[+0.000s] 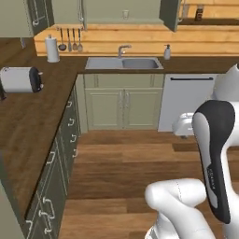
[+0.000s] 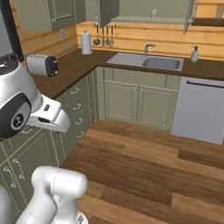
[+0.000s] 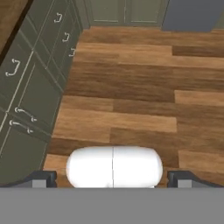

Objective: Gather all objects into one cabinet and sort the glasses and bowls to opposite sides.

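Cabinet (image 2: 144,8) doors were seen open overhead; fingers (image 3: 43,178) were held apart, empty, over the floor (image 3: 131,87).

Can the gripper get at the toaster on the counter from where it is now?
Probably not yet. The open gripper points down at the wooden floor, while the toaster stands apart on the counter.
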You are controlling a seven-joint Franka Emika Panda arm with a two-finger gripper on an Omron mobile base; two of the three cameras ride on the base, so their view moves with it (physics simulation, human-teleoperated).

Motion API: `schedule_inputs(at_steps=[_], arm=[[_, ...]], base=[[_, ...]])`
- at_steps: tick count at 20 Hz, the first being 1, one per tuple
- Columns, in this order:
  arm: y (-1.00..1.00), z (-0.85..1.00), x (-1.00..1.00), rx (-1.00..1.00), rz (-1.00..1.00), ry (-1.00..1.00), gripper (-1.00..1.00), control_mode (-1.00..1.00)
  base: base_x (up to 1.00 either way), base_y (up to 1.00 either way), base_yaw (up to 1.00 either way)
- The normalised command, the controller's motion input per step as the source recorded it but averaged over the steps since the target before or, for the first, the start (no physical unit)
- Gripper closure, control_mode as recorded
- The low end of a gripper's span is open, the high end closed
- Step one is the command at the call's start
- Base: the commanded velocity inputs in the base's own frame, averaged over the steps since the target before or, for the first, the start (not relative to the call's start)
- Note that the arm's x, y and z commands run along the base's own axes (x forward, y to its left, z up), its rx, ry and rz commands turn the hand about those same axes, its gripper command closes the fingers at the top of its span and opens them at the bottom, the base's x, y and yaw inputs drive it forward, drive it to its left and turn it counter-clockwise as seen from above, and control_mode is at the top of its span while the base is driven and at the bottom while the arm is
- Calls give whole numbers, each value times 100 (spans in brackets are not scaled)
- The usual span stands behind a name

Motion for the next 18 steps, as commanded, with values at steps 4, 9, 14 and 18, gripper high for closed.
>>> schedule_inputs(at_steps=[4, 9, 14, 18], arm=[[0, 0, 0, 0, 0, 0, -100, 100], [0, 0, 0, 0, 0, 0, -100, 100], [0, 0, 0, 0, 0, 0, -100, 100], [0, 0, 0, 0, 0, 0, -100, 100]], base=[[100, 25, -16], [100, 37, -24], [100, 43, -26], [100, 41, -24]])
